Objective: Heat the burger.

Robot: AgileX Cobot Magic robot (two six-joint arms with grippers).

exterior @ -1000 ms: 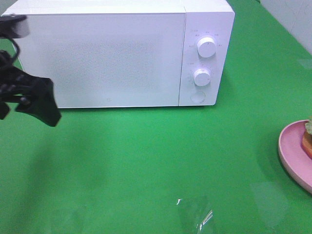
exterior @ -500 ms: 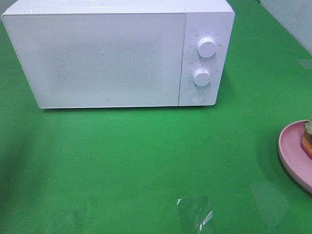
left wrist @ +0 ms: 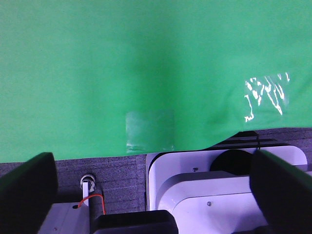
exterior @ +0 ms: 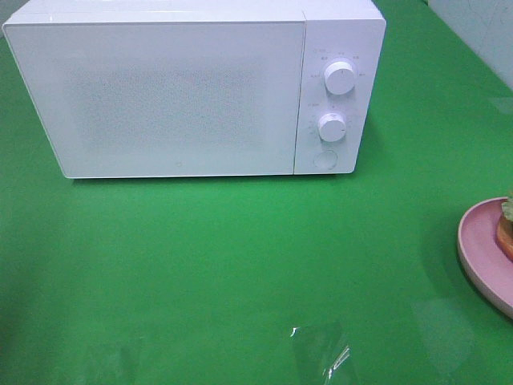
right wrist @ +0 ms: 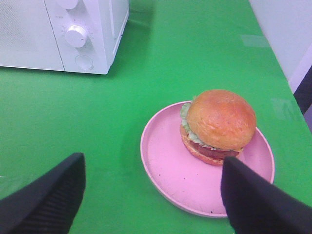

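Sitting on a pink plate (right wrist: 195, 180), the burger (right wrist: 218, 126) rests toward the plate's far right side in the right wrist view, near the middle right of that frame. It has a round golden bun on top, green lettuce poking out and a red-brown layer under it. In the high view only a sliver of the plate (exterior: 478, 249) and the burger (exterior: 506, 228) peeks in at the right edge.

The white microwave (exterior: 200, 88) stands at the top of the high view with its door closed and two round knobs (exterior: 340, 79) on its right side. Everything sits on a green table cover (exterior: 240, 265).

The right gripper (right wrist: 151, 195) hangs above the table just in front of the plate, its two dark fingers (right wrist: 46, 197) wide apart and holding nothing. The left gripper (left wrist: 156, 185) has its fingers (left wrist: 27, 187) spread wide too, empty, over the near edge of the green cover.
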